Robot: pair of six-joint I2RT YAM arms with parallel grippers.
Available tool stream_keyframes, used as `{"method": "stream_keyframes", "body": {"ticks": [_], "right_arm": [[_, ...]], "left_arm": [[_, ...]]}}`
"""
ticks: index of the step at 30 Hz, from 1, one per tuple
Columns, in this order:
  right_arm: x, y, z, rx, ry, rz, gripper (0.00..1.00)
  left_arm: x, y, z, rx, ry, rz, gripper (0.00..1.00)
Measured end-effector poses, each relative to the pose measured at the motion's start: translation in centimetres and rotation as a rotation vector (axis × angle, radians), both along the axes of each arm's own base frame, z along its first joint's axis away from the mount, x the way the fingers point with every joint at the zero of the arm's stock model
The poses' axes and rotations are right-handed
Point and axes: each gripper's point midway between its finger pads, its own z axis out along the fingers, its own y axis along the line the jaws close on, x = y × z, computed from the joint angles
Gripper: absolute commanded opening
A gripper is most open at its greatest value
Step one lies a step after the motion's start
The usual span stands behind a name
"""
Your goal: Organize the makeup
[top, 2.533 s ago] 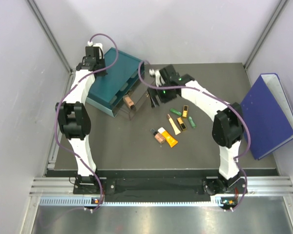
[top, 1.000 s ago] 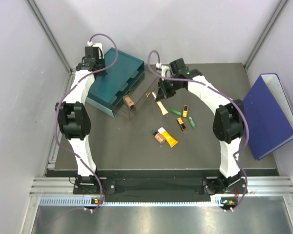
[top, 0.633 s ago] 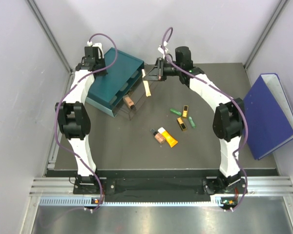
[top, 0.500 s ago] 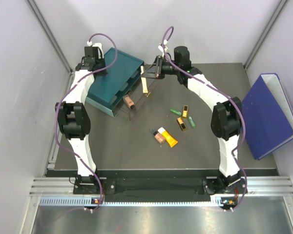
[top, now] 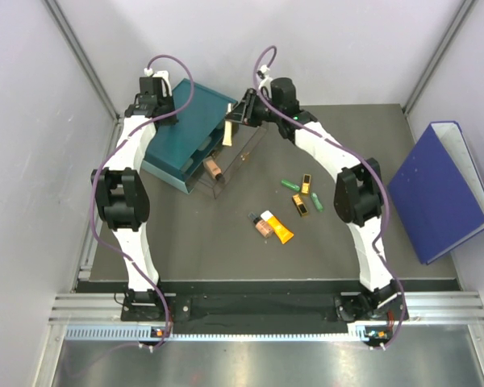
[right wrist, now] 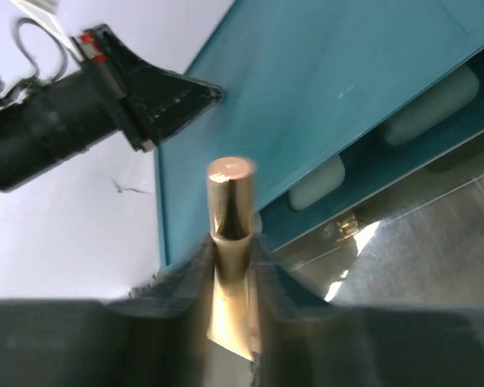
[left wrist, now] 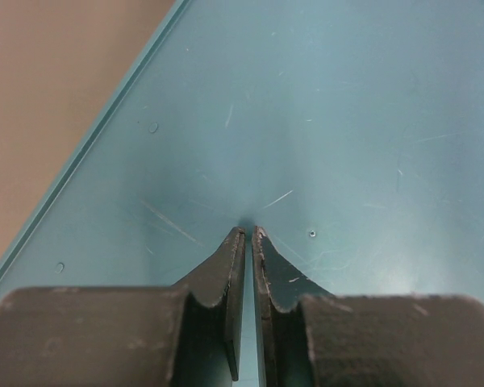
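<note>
My right gripper [top: 235, 122] is shut on a cream tube with a gold cap [top: 227, 134], held in the air over the front of the teal drawer box [top: 189, 129]; in the right wrist view the tube [right wrist: 230, 234] stands up between the fingers. A tan bottle [top: 214, 168] lies in the clear pulled-out drawer [top: 230, 165]. On the table lie green tubes [top: 289, 185], a gold-and-black stick [top: 306, 184], another [top: 299, 204], an orange tube [top: 279, 230], a peach bottle [top: 264, 226]. My left gripper [left wrist: 248, 234] is shut and empty, its tips on the box top.
A big blue binder [top: 437, 189] lies at the right edge of the table. The teal box sits at the back left against the wall. The clear drawer sticks out of the box toward the table middle.
My right gripper picked the cream tube off the table near the other makeup, lifted it, and carried it back and left to above the teal box's front. The left arm has not moved.
</note>
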Motion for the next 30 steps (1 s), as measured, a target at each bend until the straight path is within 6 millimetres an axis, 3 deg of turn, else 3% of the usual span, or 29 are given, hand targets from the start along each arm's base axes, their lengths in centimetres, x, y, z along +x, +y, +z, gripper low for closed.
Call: {"method": "stream_keyframes", "body": {"ticks": [2,7,14,21,24,27,30], "right_arm": [[0.3,0.7,-0.8,-0.015,0.004,-0.009,0.69],[0.2,0.9,-2.8,-0.077,0.025,-0.021,0.84],[-1.1,-2.0,-3.3,-0.267,-0.034,-0.035,0.84],[-7.1,-7.5,-1.3,-0.504,-0.146,0.037,0.8],[-10.0,-9.7,-2.8,-0.604,-0.134,0.079,0.79],[-12.9,-11.1,-6.2,-0.736,-0.101,0.147,0.77],[-16.4,-11.2,-10.1,-0.856,-0.056,0.261,0.74]], "left_arm": [[0.0,0.0,0.0,0.0,0.0,-0.001,0.13],[0.0,0.0,0.0,0.001,0.0,-0.001,0.13],[0.0,0.0,0.1,0.002,0.0,-0.002,0.13],[0.0,0.0,0.0,0.001,0.001,-0.005,0.13],[0.0,0.0,0.0,0.002,0.001,-0.007,0.14],[0.0,-0.1,0.0,0.003,0.001,-0.01,0.14],[0.0,-0.1,0.0,0.004,0.002,-0.013,0.14]]}}
